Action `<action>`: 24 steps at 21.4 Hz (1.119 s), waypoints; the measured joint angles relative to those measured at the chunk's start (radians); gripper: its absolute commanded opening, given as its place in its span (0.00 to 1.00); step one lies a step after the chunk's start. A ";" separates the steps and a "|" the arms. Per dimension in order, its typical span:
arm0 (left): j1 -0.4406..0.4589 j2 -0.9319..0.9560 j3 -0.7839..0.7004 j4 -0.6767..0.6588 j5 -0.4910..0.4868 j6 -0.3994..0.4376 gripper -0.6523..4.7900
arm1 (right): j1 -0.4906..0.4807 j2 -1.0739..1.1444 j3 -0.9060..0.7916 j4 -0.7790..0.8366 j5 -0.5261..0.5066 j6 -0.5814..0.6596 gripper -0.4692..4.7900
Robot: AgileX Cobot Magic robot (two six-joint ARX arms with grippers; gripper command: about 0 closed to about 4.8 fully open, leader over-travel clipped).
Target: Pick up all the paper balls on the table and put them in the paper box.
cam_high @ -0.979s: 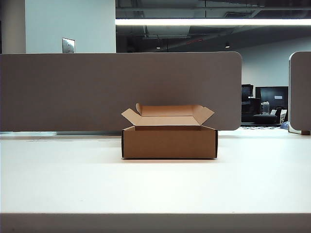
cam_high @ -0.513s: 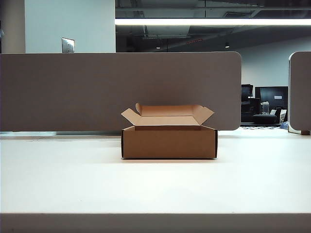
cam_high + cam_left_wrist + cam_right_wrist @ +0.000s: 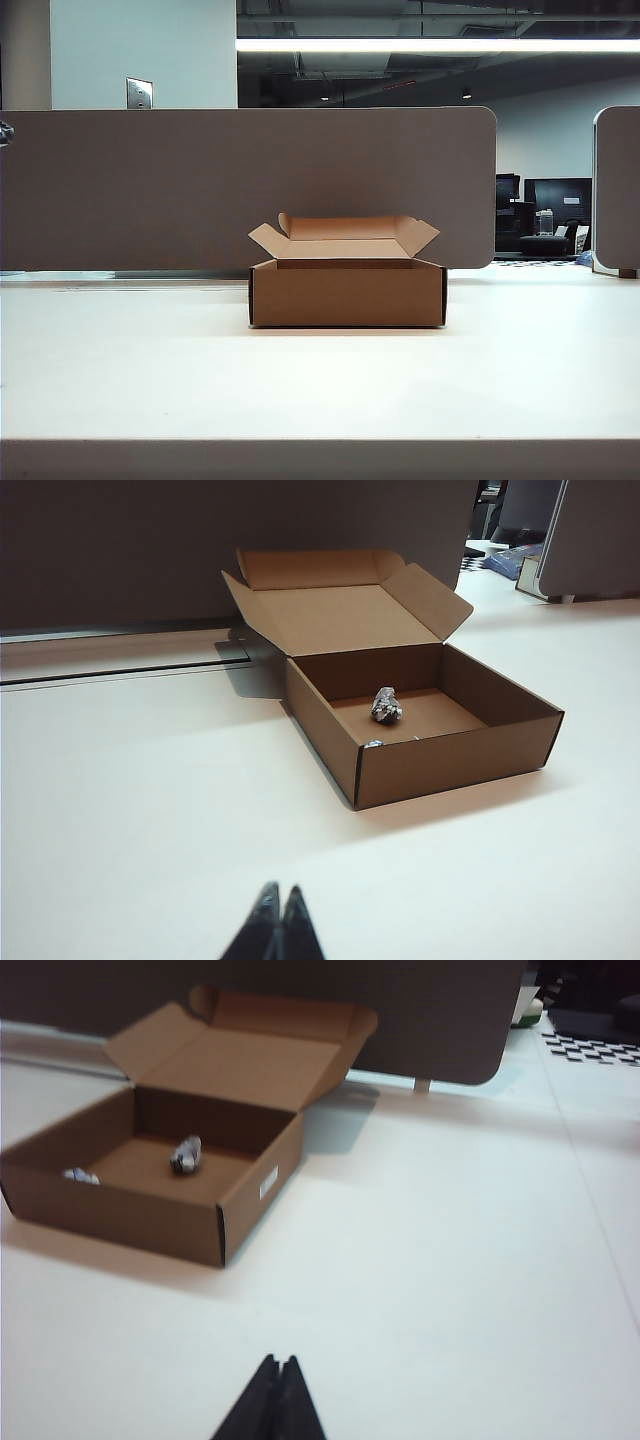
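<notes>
Left gripper [image 3: 279,892]: jaws pressed together, nothing between them, hanging over bare tabletop [image 3: 140,810] well short of the box [image 3: 450,760]. Right gripper [image 3: 279,1364]: same story, jaws together and empty, over open tabletop on the box's other side, well apart from it. Neither arm shows in the exterior view, so both sit back from the work area. Now the box: flaps up, open top, standing mid-tabletop in front of the divider [image 3: 250,180]. Inside, one paper ball [image 3: 386,705] sits out on the floor of the box, and a second ball [image 3: 80,1175] lies tucked against the front wall near a corner; left wrist view catches only a sliver of that one over the rim. The third? Can't see it: may be hidden behind the near wall, can't tell. Outside the box, no balls on the tabletop in any view; exterior shot shows the surface bare round the box. My read: task is done or v. nearly done, at least two of three are in, nothing left to grab as far as pics show, arms still being lowered.
</notes>
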 measured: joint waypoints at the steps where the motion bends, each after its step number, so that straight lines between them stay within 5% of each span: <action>1: 0.008 0.000 -0.002 0.003 0.001 0.003 0.11 | 0.003 0.000 -0.024 0.011 -0.008 -0.005 0.08; 5: 0.089 0.000 -0.034 0.013 0.009 0.002 0.11 | 0.032 -0.001 -0.071 0.060 -0.014 -0.008 0.08; 9: 0.223 0.000 -0.055 0.035 0.162 0.002 0.11 | 0.058 -0.001 -0.103 0.068 -0.006 -0.008 0.08; 13: 0.315 0.002 -0.084 -0.009 0.204 0.018 0.11 | 0.067 -0.002 -0.161 0.088 0.019 -0.008 0.08; 19: 0.322 0.000 -0.084 -0.005 0.202 0.040 0.11 | 0.066 -0.001 -0.166 0.090 0.210 -0.008 0.08; 24: 0.322 0.000 -0.084 -0.005 0.139 0.041 0.11 | 0.066 -0.002 -0.166 0.081 0.209 -0.007 0.08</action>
